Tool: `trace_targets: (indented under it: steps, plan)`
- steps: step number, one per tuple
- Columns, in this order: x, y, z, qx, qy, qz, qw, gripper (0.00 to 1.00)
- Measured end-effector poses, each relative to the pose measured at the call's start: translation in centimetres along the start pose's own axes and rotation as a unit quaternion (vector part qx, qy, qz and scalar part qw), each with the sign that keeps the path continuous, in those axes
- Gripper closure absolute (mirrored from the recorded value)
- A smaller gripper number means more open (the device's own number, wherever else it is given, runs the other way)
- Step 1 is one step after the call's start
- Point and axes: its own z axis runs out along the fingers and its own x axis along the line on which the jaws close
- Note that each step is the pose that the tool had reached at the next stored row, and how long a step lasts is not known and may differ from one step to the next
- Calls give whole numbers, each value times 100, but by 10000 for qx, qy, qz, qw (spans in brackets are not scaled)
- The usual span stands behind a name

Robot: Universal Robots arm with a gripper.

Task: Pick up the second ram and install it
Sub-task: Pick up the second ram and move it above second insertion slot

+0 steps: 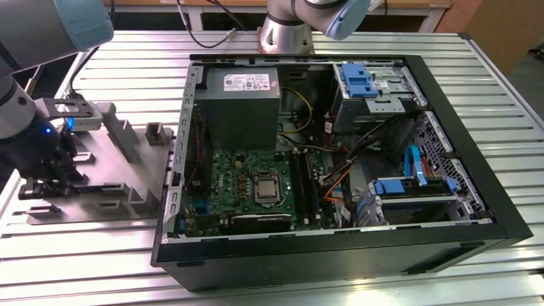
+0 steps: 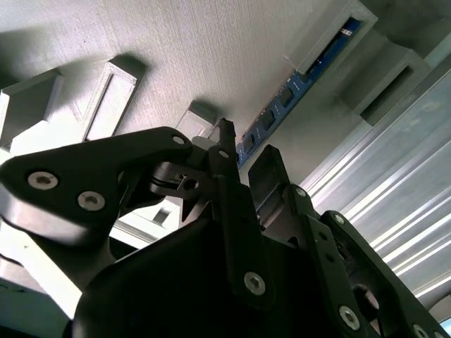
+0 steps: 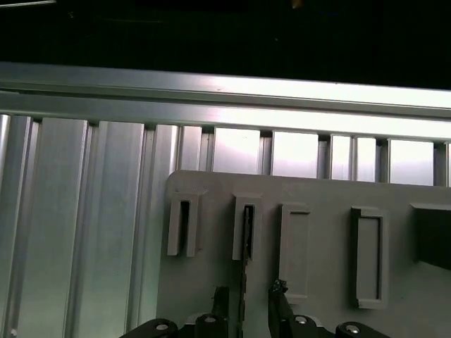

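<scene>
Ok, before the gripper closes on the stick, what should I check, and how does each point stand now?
1. The second ram sits upright in a slot of the grey holder plate: ok.
2. The gripper is open, astride the stick: ok.
3. Stick roughly centred in the gap: ok.
4. Grip depth is enough: cannot tell.
5. Free slot on the motherboard: cannot tell.

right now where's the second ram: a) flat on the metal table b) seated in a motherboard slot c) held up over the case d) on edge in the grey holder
d: the second ram stands edgewise in the grey holder, with the gripper open around it.
</scene>
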Motion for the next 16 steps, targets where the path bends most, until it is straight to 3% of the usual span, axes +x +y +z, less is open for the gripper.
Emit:
trace_targets:
  steps: [4, 5, 16]
  plan:
    - [0, 0, 0, 0, 0, 0, 10000, 66]
    - [0, 0, 0, 0, 0, 0, 10000, 73]
    - [15, 1, 0, 0, 0, 0, 10000, 73]
